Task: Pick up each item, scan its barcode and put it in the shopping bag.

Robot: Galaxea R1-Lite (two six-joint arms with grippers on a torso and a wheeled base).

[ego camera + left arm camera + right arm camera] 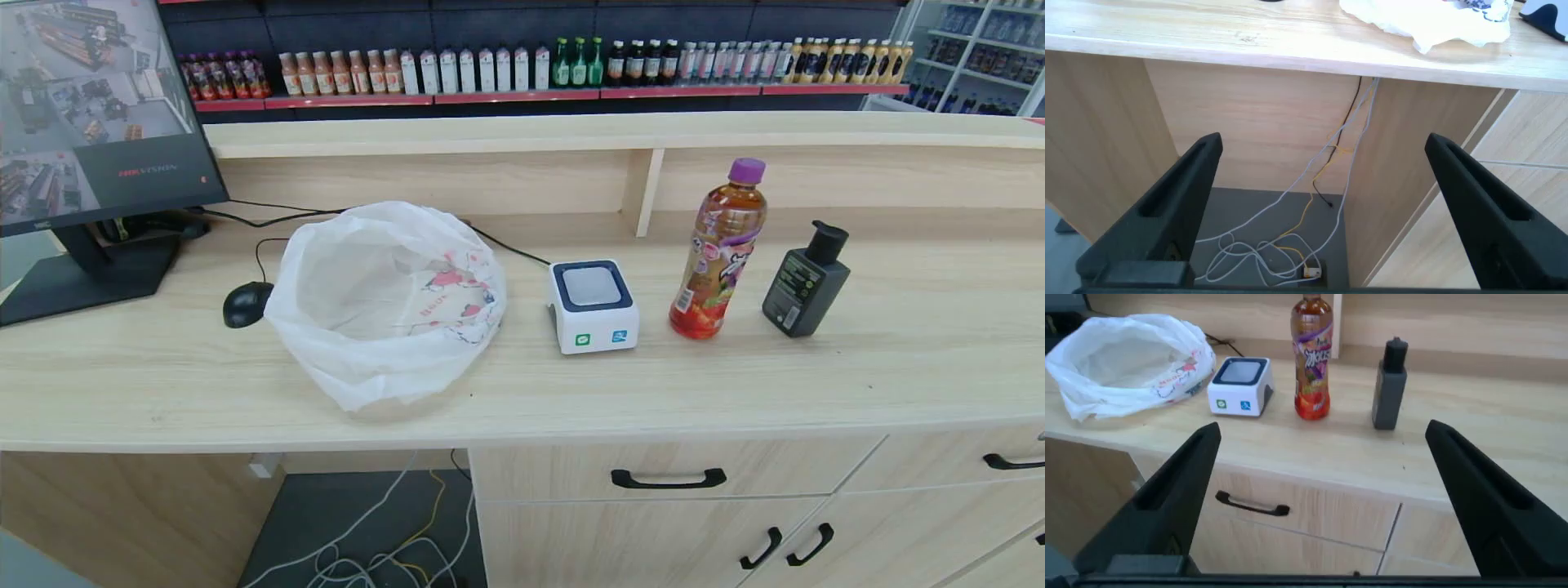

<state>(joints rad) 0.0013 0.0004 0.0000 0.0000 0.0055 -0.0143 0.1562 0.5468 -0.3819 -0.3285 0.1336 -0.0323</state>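
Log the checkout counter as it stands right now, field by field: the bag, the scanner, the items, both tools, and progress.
bag: shopping bag, white plastic, mouth open, on the counter, no item visible inside
scanner: white box, right of the bag
items: drink bottle, purple cap, upright; pump bottle, dark, upright, to its right
left tool: open, empty, above counter height
right tool: open, empty, facing the items
progress: nothing bagged yet

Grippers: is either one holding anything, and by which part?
Nothing held. Left gripper and right gripper are both open and empty; the drink bottle and pump bottle stand untouched on the counter.
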